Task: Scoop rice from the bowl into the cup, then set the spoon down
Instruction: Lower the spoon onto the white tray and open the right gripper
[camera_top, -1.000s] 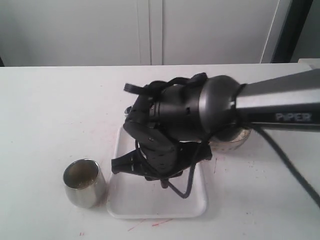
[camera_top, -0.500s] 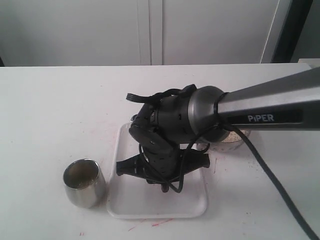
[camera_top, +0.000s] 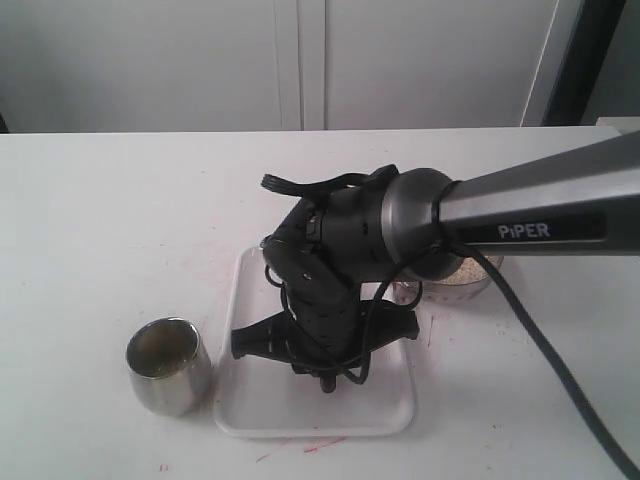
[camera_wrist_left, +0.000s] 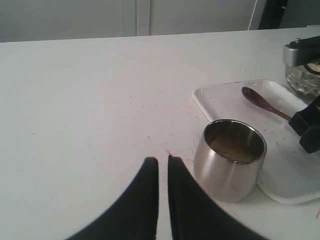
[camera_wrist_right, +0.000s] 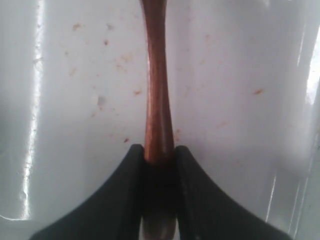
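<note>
The dark wooden spoon (camera_wrist_right: 157, 90) lies low over the white tray (camera_top: 390, 408), with my right gripper (camera_wrist_right: 160, 154) shut on the end of its slim handle. In the left wrist view the spoon's oval head (camera_wrist_left: 254, 97) rests on the tray floor. In the exterior view the right gripper (camera_top: 325, 378) points down into the tray and hides the spoon. The steel cup (camera_top: 168, 365) stands left of the tray. The glass bowl (camera_top: 462, 278) with rice sits behind the arm, mostly hidden. My left gripper (camera_wrist_left: 163, 161) hovers slightly open and empty, close to the cup (camera_wrist_left: 229, 161).
The right arm's thick body (camera_top: 400, 235) and its cable (camera_top: 560, 380) span the right half of the table. A tray rim (camera_wrist_left: 200, 100) runs close beside the cup. Small red specks mark the tabletop near the tray's front edge (camera_top: 300, 447).
The right arm has dropped lower over the tray, bringing the spoon down to the tray floor. Cup, bowl and tray have not moved.
</note>
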